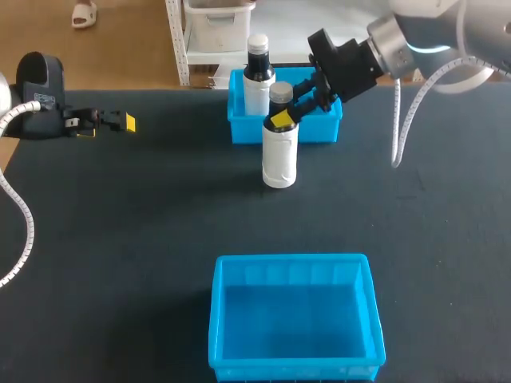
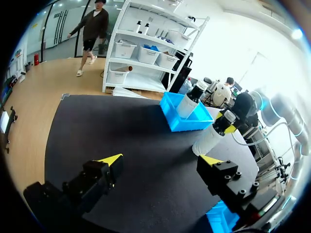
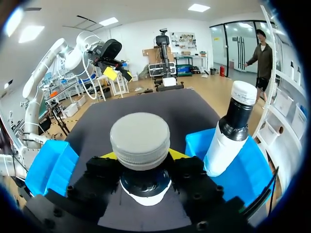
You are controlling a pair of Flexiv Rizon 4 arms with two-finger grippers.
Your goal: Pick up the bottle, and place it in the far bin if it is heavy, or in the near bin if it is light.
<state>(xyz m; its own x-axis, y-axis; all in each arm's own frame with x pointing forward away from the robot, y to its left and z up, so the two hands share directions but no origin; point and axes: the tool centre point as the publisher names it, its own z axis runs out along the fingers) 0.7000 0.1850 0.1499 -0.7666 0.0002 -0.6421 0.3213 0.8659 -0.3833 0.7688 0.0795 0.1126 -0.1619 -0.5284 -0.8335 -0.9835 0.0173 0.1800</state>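
Nearest to you, the near bin (image 1: pixel 291 260), bright blue, sits on the black table (image 1: pixel 120 239) by its near edge, a little right of centre.

Beyond it, and well apart from it, the bottle (image 1: pixel 279 159) is upright at mid-table. It has a white body, a dark neck and a grey cap (image 3: pixel 140 138). It is just in front of the far bin (image 1: pixel 323 128) and outside it. These views do not show whether its base rests on the table or hangs just clear of it.

Your right gripper (image 1: pixel 294 114) comes in from the far right corner and is clamped on the bottle at the neck, just under the cap. The right wrist view confirms one finger on each side of the neck, with a yellow tip showing at either side.

Your left gripper (image 2: pixel 161 160) is at the left side of the table, well apart from the bottle and both bins. Its fingers are spread wide with only table surface between them, and it grasps nothing.

Farthest from you, the far bin, also blue, sits at the back edge of the table. A second bottle (image 1: pixel 257 80) stands upright inside it at its left end, with a white body, a dark neck and a white cap.
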